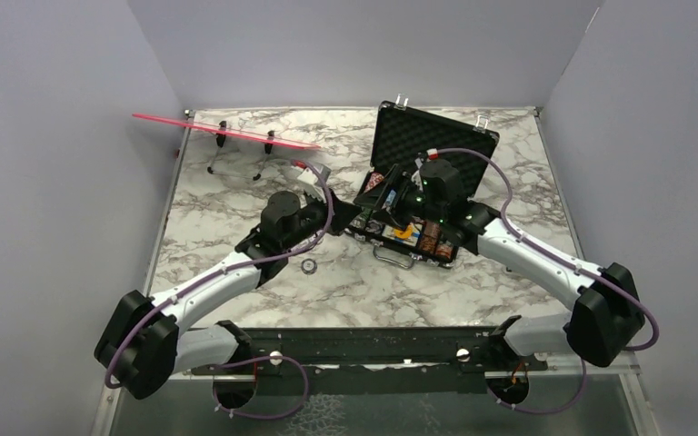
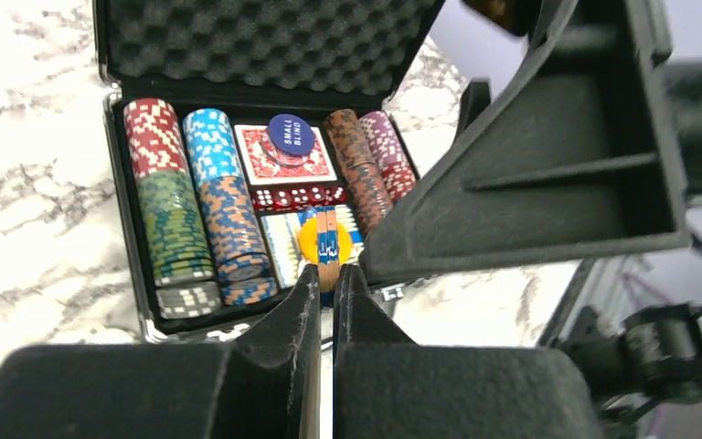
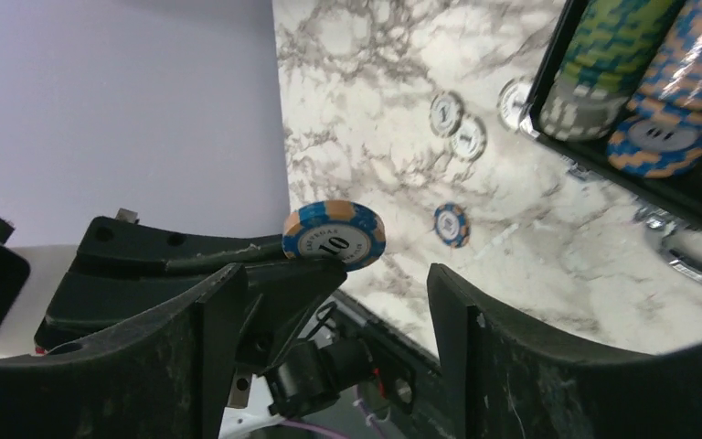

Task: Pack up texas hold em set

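The left gripper (image 2: 326,279) is pinched tight on a blue-and-orange 10 chip (image 3: 334,235), gripped at its edge. The right gripper (image 3: 331,294) stands wide apart with nothing in it, and that chip sits at 12 o'clock between its fingers. At 11 o'clock from the left fingers, the black briefcase (image 2: 117,137) lies open on the marble table (image 1: 236,182). Its foam lid (image 2: 265,41) is raised, with chip rows (image 2: 175,210), a red card deck (image 2: 258,160) and a Small Blind button (image 2: 291,133) inside. Loose chips (image 3: 451,224) lie just outside the case.
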`<state>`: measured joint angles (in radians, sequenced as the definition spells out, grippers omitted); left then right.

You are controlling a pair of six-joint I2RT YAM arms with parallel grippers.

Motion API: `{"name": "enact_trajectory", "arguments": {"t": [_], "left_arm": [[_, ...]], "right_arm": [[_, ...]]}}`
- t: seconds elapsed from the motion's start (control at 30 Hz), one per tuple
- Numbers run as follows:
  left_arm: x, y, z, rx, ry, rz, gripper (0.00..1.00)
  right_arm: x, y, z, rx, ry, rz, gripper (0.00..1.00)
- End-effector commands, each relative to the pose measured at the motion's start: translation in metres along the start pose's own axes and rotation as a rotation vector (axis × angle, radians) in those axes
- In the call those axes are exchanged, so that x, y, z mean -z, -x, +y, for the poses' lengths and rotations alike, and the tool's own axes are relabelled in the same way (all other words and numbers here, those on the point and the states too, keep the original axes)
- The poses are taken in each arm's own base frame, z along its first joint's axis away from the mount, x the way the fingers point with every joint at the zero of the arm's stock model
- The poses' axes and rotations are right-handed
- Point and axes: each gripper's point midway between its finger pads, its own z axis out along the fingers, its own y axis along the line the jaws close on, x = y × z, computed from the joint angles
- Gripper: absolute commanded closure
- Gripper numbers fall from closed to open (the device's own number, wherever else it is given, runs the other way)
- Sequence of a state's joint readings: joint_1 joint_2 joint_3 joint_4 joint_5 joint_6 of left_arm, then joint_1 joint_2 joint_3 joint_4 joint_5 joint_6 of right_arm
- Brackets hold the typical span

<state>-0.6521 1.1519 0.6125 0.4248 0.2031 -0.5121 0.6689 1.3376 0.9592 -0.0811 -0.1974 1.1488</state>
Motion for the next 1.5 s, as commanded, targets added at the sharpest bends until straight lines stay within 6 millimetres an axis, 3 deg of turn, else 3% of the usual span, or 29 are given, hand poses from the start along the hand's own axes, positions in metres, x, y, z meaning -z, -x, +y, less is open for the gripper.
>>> {"name": "enact_trajectory", "arguments": {"t": [0.0,0.2,0.4,0.57,1.0,1.27,1.33,1.47], "left_arm": [[-0.008,-0.003,-0.009,-0.345,-0.118,0.089,1.0],[-0.011,-0.039,0.003,-0.78,-0.301,0.34,1.0],[-0.022,-0.043,-0.002,-1.09,-0.53,0.397,1.0],[-0.042,-0.046,-0.004,-1.104,-0.619,0.455,1.0],[-0.059,-0.092,0.039,-1.079,-0.609,0.697,1.0],[-0.07,-0.097,0.056,-1.093,-0.552,0.743,1.0],[-0.078,-0.089,0.054,-1.107,-0.547,0.723,1.0],[-0.08,-0.091,0.056,-1.114,-0.542,0.731,0.98]], "right_arm": [[0.02,0.034,-0.015,0.097,-0.046,-0.104,0.24],[0.039,0.07,-0.055,0.035,-0.09,-0.134,0.26],[0.049,0.075,-0.08,0.002,-0.125,-0.15,0.26],[0.052,0.073,-0.092,-0.01,-0.146,-0.149,0.27],[0.052,0.074,-0.099,-0.048,-0.137,-0.146,0.27],[0.05,0.073,-0.098,-0.037,-0.122,-0.134,0.27],[0.051,0.073,-0.098,-0.031,-0.122,-0.135,0.28],[0.051,0.072,-0.099,-0.03,-0.125,-0.133,0.28]]}}
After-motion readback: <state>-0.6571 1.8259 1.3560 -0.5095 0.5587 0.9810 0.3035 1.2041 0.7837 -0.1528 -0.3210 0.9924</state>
